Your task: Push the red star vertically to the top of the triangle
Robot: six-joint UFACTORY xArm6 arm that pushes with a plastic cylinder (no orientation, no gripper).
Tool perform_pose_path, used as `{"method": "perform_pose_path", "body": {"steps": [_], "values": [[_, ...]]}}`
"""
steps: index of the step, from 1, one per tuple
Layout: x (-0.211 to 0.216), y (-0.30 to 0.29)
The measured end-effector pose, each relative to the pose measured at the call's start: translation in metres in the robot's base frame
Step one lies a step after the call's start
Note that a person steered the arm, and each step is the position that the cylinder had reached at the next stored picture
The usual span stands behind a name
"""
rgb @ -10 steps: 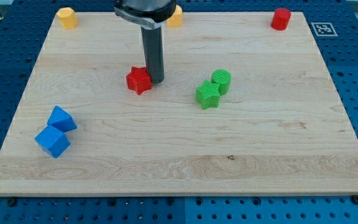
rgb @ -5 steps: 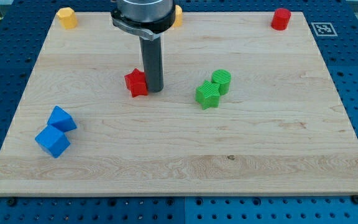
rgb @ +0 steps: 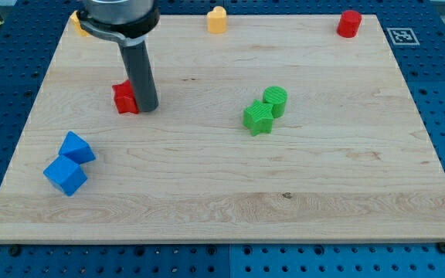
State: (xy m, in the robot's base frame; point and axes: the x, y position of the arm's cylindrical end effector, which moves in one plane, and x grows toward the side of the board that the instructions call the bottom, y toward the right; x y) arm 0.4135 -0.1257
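The red star [rgb: 124, 98] lies on the wooden board [rgb: 222, 193] at the upper left, partly hidden by my rod. My tip [rgb: 147, 107] touches the star's right side. The blue triangle [rgb: 76, 147] lies below and to the left of the star, with a blue cube [rgb: 65, 175] touching it from below.
A green star [rgb: 258, 117] and a green cylinder [rgb: 275, 100] touch each other right of centre. A yellow block [rgb: 217, 19] sits at the top edge, another yellow block [rgb: 81, 25] at the top left behind the arm, and a red cylinder [rgb: 349, 23] at the top right.
My tip has moved to the view's left and pushed the red star left with it, closer to a spot above the blue triangle. The other blocks have not moved.
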Motion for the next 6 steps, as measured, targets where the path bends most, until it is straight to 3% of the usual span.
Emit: {"method": "perform_pose_path", "body": {"steps": [2,6], "values": [[-0.026,-0.013],[-0.013,-0.035]]}}
